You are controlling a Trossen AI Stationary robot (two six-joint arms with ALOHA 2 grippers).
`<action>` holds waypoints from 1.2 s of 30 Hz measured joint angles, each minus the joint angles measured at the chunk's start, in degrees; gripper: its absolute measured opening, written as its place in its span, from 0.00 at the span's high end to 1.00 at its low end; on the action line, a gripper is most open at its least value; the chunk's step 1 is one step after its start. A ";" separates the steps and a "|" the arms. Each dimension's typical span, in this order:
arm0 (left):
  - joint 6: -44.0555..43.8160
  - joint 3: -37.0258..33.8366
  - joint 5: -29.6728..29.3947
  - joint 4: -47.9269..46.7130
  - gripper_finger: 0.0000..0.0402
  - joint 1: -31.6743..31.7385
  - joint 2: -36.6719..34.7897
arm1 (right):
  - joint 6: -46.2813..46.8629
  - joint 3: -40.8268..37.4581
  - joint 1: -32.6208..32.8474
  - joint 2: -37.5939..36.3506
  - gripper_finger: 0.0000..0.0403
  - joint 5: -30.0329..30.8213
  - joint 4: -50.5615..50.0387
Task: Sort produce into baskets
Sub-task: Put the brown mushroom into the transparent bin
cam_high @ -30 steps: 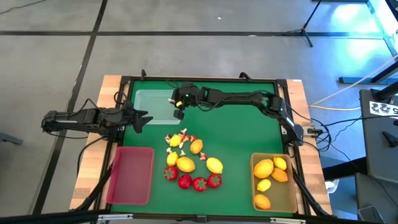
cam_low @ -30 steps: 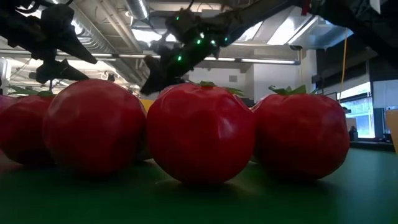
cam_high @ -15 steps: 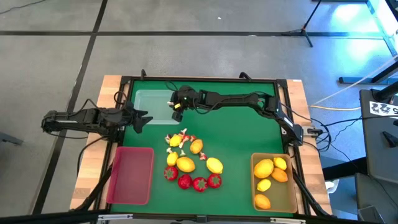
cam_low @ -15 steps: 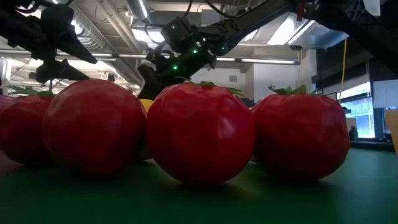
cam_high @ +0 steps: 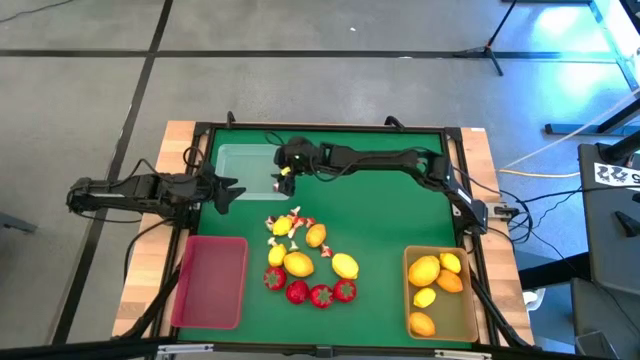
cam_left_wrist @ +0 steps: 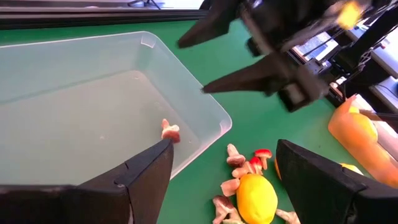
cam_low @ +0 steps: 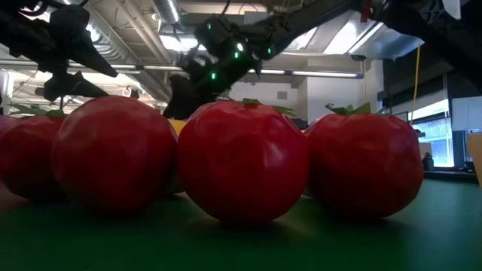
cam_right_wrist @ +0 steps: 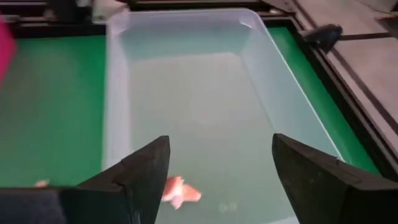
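Note:
The clear basket (cam_high: 243, 166) stands at the table's far left, and one tiny white-and-red bit (cam_right_wrist: 181, 191) lies on its floor near its right wall. My right gripper (cam_right_wrist: 221, 146) hangs open just above that corner (cam_high: 283, 179) with nothing between its fingers. My left gripper (cam_high: 228, 190) waits open at the clear basket's left side, also with nothing in it. Loose produce lies on the green mat at the middle: lemons (cam_high: 298, 263), red tomatoes (cam_high: 320, 294) and several small white-and-red bits (cam_high: 286, 224). The red basket (cam_high: 210, 282) sits at the near left.
The tan basket (cam_high: 409, 292) at the near right holds lemons and an orange fruit (cam_high: 450, 282). In the low view the tomatoes (cam_low: 245, 162) fill the foreground and hide most of the table. A black frame (cam_high: 320, 128) borders the mat.
My right gripper has stayed over the clear basket's right end and has opened. The small white-and-red bit now lies on the basket's floor below it.

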 joint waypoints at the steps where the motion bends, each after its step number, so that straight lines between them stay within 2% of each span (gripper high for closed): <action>1: 0.00 0.00 0.00 0.00 0.31 0.00 0.00 | -0.44 1.20 0.35 -0.39 0.30 -0.46 -2.65; 8: -0.01 0.00 0.00 0.02 0.31 0.00 -0.03 | -7.51 10.95 3.85 -0.79 0.33 -2.71 -24.96; 15: -0.04 0.00 0.00 0.00 0.31 0.00 -0.02 | -12.50 11.85 9.05 -0.82 0.36 -5.55 -37.04; 20: -0.07 0.00 0.00 0.00 0.31 0.00 -0.02 | -12.63 9.36 11.28 -0.80 0.37 -3.85 -36.85; 27: -0.11 0.00 0.00 0.00 0.31 -0.01 -0.02 | -12.64 3.21 10.20 -0.71 0.37 -0.11 -28.65; 36: -0.03 0.00 0.00 -0.02 0.31 0.00 -0.02 | -10.60 -0.27 8.24 -0.73 0.37 -0.18 -23.80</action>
